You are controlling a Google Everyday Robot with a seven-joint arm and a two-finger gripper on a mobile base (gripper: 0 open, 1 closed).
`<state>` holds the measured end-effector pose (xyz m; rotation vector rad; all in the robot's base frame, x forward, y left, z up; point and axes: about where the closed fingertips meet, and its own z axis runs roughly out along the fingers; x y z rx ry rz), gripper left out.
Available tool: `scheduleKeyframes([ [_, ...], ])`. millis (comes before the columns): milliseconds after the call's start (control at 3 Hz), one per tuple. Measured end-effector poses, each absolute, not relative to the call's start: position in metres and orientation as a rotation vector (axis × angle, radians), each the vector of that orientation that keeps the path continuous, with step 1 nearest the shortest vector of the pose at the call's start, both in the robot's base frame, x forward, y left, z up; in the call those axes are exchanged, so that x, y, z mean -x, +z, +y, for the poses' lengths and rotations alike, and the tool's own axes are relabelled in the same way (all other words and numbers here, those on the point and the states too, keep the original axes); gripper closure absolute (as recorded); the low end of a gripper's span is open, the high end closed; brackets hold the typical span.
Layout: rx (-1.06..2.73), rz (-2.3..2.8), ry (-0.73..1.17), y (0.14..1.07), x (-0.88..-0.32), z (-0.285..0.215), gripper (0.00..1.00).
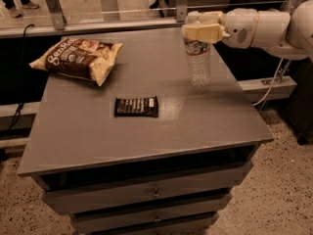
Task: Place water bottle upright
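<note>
You see a grey worktop [98,136] above a chest of drawers [156,194] (all shut), on a speckled floor [286,180], with a railing behind. The pincer [203,31] reaches in from the right at the far right side, closed on the top of the water bottle [199,65]. The bottle stands upright, its base down at the worktop. A chip bag [78,58] lies far left, a dark snack bar [137,106] near the middle
</note>
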<state>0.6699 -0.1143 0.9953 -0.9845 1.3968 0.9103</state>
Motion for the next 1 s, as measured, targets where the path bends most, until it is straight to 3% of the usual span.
scheduleKeyframes([
  [1000, 0.797, 1.233, 1.015, 0.983, -0.653, -0.141, 1.00],
])
